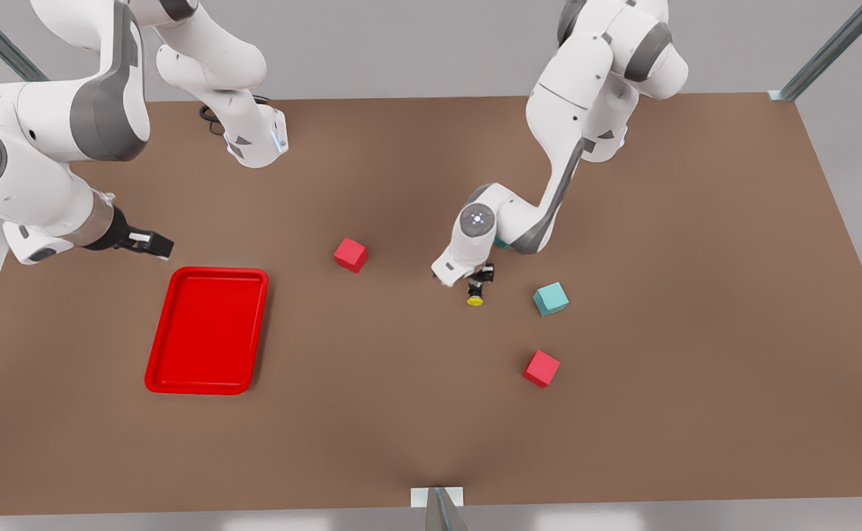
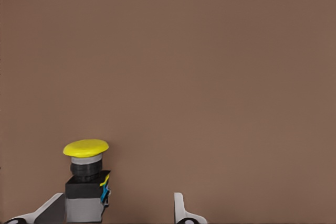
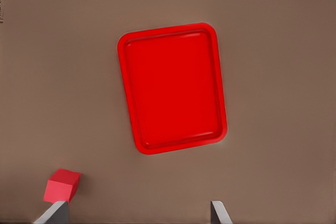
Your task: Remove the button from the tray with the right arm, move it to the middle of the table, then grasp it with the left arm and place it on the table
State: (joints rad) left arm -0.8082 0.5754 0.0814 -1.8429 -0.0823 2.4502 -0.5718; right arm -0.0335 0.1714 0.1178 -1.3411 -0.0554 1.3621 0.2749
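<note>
**Q:** Reading from the front edge of the table (image 1: 696,413) backward, where does the risk lie?

**A:** Nearest are the empty tray (image 1: 206,388) and the near red cube (image 1: 541,368), then the teal cube (image 1: 551,299). Close beside the teal cube, mid-table, the button (image 1: 475,299) sits under the left gripper (image 1: 481,280). Its fingers stand wide, with one finger (image 2: 47,211) against the base and the other apart. Judged hazard: a retreat that scrapes this finger could topple the top-heavy button.

**Q:** And the shapes and surfaces?

**A:** The button has a domed, glossy yellow cap on a boxy grey-black base. The tray is smooth and rounded at the corners, with a raised rim. The tabletop is matte brown. Farther back lies the far red cube (image 1: 350,254). Farthest, the right gripper (image 1: 152,243) waits beyond the tray, spread wide and empty.
</note>
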